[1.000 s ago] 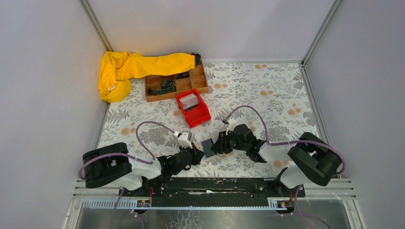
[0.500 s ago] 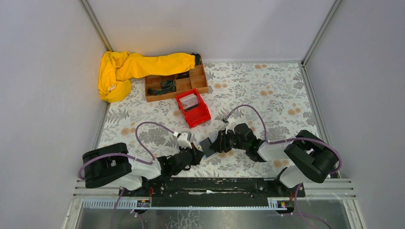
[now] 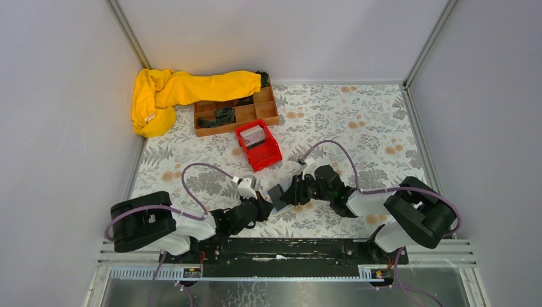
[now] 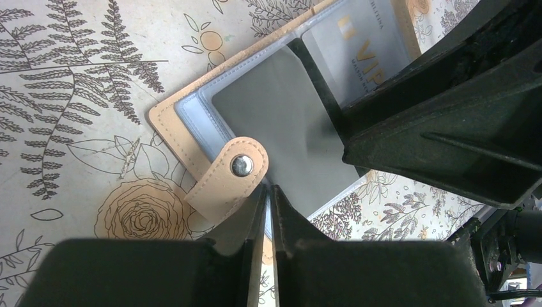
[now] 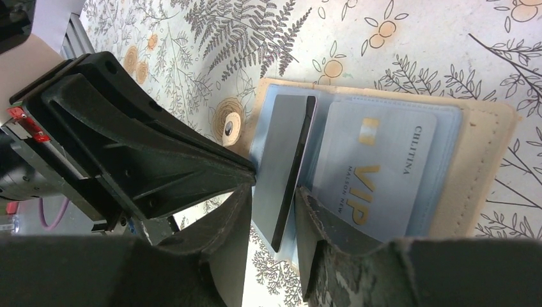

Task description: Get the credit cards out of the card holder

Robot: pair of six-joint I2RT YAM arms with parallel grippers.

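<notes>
**1. Holder.** Find the holder (image 3: pixel 278 196) toward the 6 o'clock edge of the surface (image 3: pixel 358 121), between the two grippers. It lies open and flat, with its tan border and clear sleeves facing up. Its strap (image 4: pixel 224 182), fitted with a metal snap (image 4: pixel 241 165), folds inward over the sleeve at the holder's edge.

**2. Cards.** The VIP card (image 5: pixel 377 166) sits in a sleeve, face up. In the right wrist view, the grey card (image 5: pixel 284 147) is at 9 o'clock of the VIP card. It is tilted, with one long edge raised off the sleeve.

**3. Right gripper (image 5: pixel 275 187).** In the top view it reaches the holder from 3 o'clock. Its jaws are part open, with the grey card between them.

**4. Left gripper (image 4: pixel 268 195).** In the top view it reaches the holder from 8 o'clock. Its jaws stand almost together, with only a thin slit between them. The tips are at the holder's edge, just beside the strap. You cannot tell whether they pinch that edge.

**5. Other items.**
- The red bin (image 3: pixel 267 157) stands at 11 o'clock of the holder, apart from it.
- A pale card (image 3: pixel 254 135) lies in the bin's far end.
- The wooden tray (image 3: pixel 246 114) is at 11 o'clock of the bin, just beside it.
- A yellow cloth (image 3: pixel 172 89) drapes over the tray's far rim and piles up at 9 o'clock of the tray, in the corner.
</notes>
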